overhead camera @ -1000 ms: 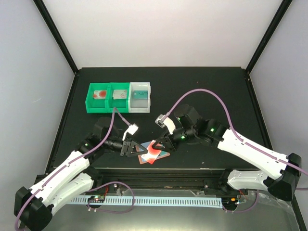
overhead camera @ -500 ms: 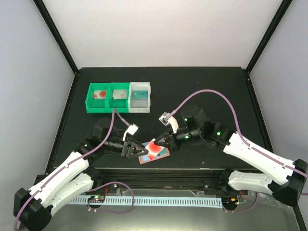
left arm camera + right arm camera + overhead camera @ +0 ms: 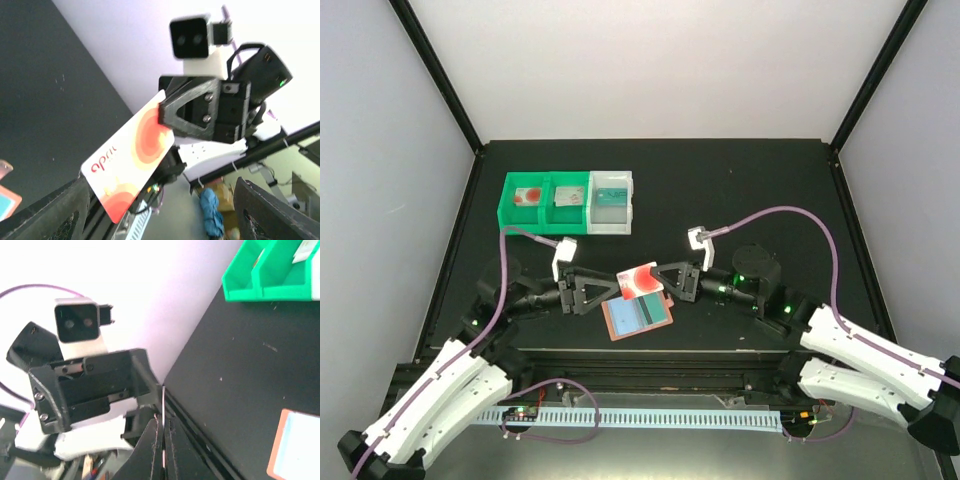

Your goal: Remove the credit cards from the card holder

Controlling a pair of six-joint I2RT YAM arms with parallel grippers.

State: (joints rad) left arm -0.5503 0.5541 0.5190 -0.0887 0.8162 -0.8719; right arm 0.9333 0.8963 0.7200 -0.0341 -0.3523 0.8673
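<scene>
A white credit card with a red disc hangs in the air, pinched at its right edge by my shut right gripper. In the left wrist view the same card sticks out of the right gripper towards the camera. My left gripper stands open just left of the card, its fingers wide apart with nothing held. The right wrist view shows the card edge-on between the shut right gripper. The salmon-pink card holder lies flat on the table below, a teal striped card showing in it.
Two green bins and a white bin stand in a row at the back left, each with a card inside. The green bins and the holder's corner show in the right wrist view. The table's front rail runs close below the holder.
My left gripper has opened and moved up. The right gripper has shut on the white card and taken it over from the left one in the air; the holder now lies flat on the table.
</scene>
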